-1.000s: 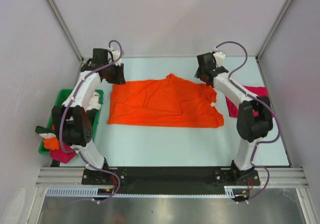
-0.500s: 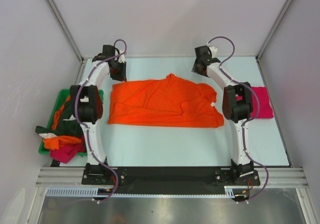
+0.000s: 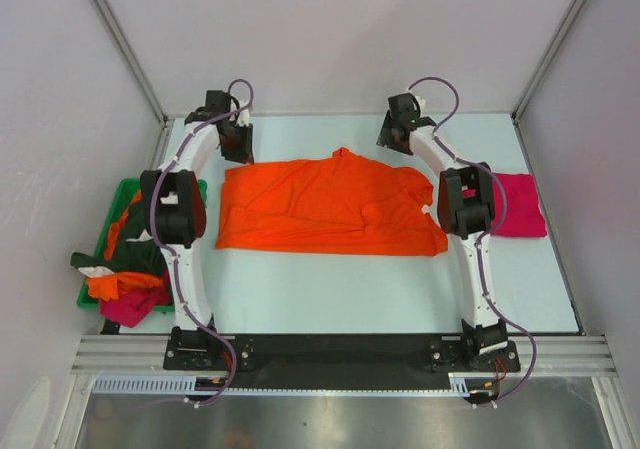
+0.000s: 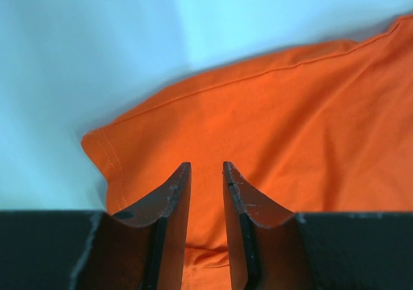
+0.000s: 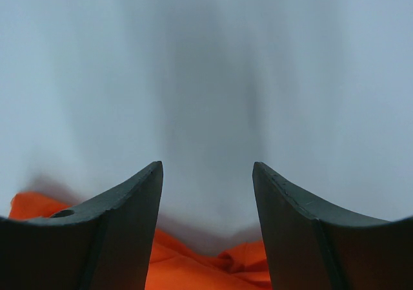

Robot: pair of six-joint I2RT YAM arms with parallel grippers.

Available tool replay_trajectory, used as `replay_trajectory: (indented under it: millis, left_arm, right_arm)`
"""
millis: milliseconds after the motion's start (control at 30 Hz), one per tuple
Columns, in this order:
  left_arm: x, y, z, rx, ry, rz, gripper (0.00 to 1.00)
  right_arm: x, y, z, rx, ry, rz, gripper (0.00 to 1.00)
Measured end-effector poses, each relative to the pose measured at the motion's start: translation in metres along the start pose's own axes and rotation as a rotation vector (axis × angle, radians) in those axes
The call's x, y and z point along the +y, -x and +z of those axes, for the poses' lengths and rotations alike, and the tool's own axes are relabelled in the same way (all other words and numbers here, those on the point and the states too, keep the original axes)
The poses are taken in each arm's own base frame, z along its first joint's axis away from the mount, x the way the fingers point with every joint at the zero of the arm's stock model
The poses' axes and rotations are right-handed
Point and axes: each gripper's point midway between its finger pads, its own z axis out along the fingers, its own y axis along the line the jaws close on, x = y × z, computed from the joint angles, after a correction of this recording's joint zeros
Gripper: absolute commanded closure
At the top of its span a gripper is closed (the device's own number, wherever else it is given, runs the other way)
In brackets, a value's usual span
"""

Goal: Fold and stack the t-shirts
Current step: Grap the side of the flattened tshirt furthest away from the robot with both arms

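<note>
On the pale worktop (image 3: 330, 289), the left tool (image 4: 205, 166), narrowly parted, and the right tool (image 5: 206, 166), spread wide, both empty, hover at the far corners of the flat orange t-shirt (image 3: 330, 209), seemingly poised to pinch them and fold nearward.

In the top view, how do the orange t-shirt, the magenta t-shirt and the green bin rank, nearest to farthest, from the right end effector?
1. The orange t-shirt, mid-table, just beside the right end effector.
2. The magenta t-shirt, at the right side.
3. The green bin, at the far left.
</note>
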Motion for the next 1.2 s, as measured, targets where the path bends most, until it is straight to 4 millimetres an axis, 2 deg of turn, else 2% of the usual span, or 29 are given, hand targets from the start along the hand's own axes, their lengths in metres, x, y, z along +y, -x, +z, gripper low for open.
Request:
replay_trajectory:
  millis: [133,300,400,533,800,933,1000,1033,1100,1133,1200]
  left_arm:
    - [0.0,-0.01,0.004,0.027,-0.001,-0.006,0.67]
    - [0.0,-0.011,0.004,0.029,-0.002,-0.006,0.67]
    - [0.0,-0.012,0.004,0.032,-0.003,-0.007,0.67]
    - [0.0,-0.016,0.006,0.04,-0.008,-0.009,0.67]
    - [-0.001,-0.032,0.012,0.079,-0.015,-0.018,0.67]
    - [-0.002,-0.039,0.015,0.095,-0.026,-0.022,0.68]
    - [-0.003,-0.041,0.015,0.102,-0.029,-0.023,0.67]
    - [-0.003,-0.043,0.016,0.104,-0.03,-0.024,0.68]
    - [-0.003,-0.046,0.017,0.111,-0.031,-0.026,0.68]
    - [-0.003,-0.048,0.017,0.116,-0.033,-0.027,0.69]
    - [-0.003,-0.051,0.019,0.125,-0.034,-0.029,0.69]
  right_arm:
    - [0.027,-0.016,-0.002,0.019,0.06,-0.05,0.36]
    - [0.071,-0.033,-0.014,0.015,0.15,-0.103,0.36]
    - [0.087,-0.042,-0.019,0.02,0.183,-0.124,0.36]
    - [0.086,-0.044,-0.016,0.027,0.182,-0.127,0.38]
    - [0.072,-0.056,0.003,0.055,0.152,-0.127,0.48]
    - [0.073,-0.059,0.004,0.053,0.158,-0.136,0.64]
    - [0.074,-0.06,0.006,0.045,0.164,-0.138,0.67]
    - [0.075,-0.061,0.005,0.042,0.167,-0.136,0.75]
    - [0.074,-0.063,0.004,0.041,0.173,-0.134,0.83]
    - [0.074,-0.063,0.003,0.039,0.174,-0.134,1.0]
    - [0.072,-0.068,0.0,0.044,0.176,-0.13,1.0]
